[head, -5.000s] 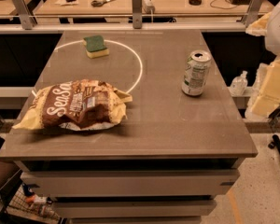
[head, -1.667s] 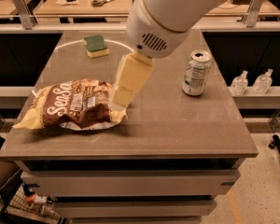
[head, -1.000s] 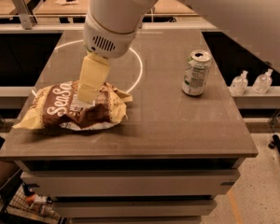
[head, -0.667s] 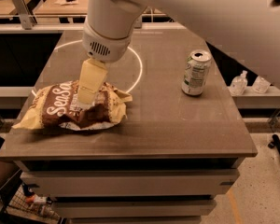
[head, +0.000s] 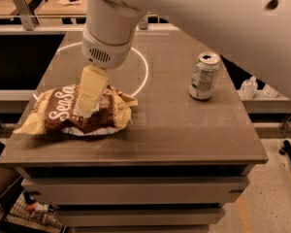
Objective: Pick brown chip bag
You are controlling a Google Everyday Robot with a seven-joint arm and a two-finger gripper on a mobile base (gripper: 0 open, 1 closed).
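Camera view looks down at an angle on a grey-brown worktop [head: 184, 130] with the brown chip bag [head: 58, 114] lying flat on its front left part, near the left edge and not far from the front edge. The bag is crinkled, with pale yellow ends sticking out to the left and right, big white script lettering across its brown face, and a strip of white showing along its lower side. The robot's arm [head: 111, 23] comes in from the top right, a thick white tube ending in a round vented wrist above the bag. From that wrist the pale cream hand [head: 86, 109] points steeply down, and its tip is above the upper middle of the bag, just right of the lettering. Whether the hand is apart, together or clamped on the bag cannot be told, since the hand covers that spot. A thin white ring [head: 144, 74] is marked on the worktop behind the bag, partly hidden by the arm. A green and white drinks can [head: 203, 76] stands upright on the right side of the worktop, well apart from the bag. Beyond the right edge, lower down, stand small clear bottles [head: 247, 88]
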